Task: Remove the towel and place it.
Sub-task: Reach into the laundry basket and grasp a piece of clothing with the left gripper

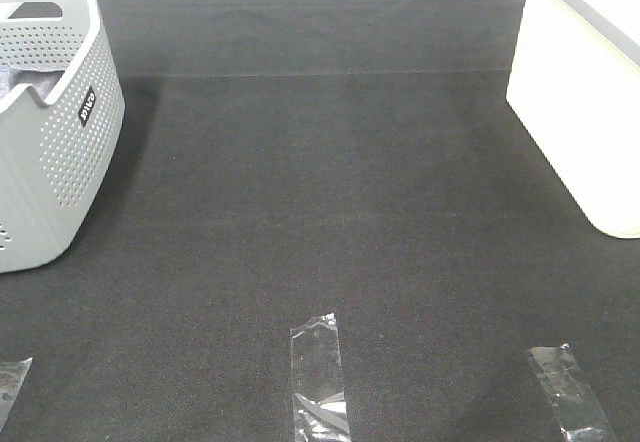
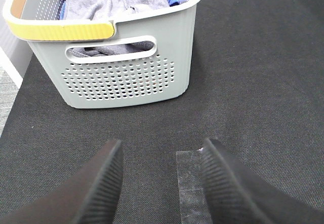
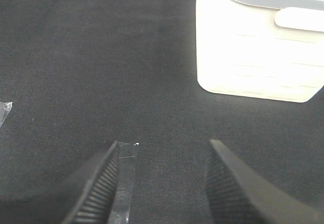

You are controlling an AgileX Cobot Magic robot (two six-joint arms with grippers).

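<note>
Two pairs of jaws, left and right, stand apart, gripping nothing, above the dark textured desk [image 1: 330, 192]. We see the grey towel [image 2: 114, 1] bunched inside the perforated basket [image 2: 126, 77] at far left; a white bin [image 1: 585, 112] sits right, tape strips [image 1: 320, 377] along the near edge.

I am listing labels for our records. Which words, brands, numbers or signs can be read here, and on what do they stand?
Small black label with white letters on the side of the grey perforated plastic laundry basket: too blurred to read.
No other text shows in any view.
</note>
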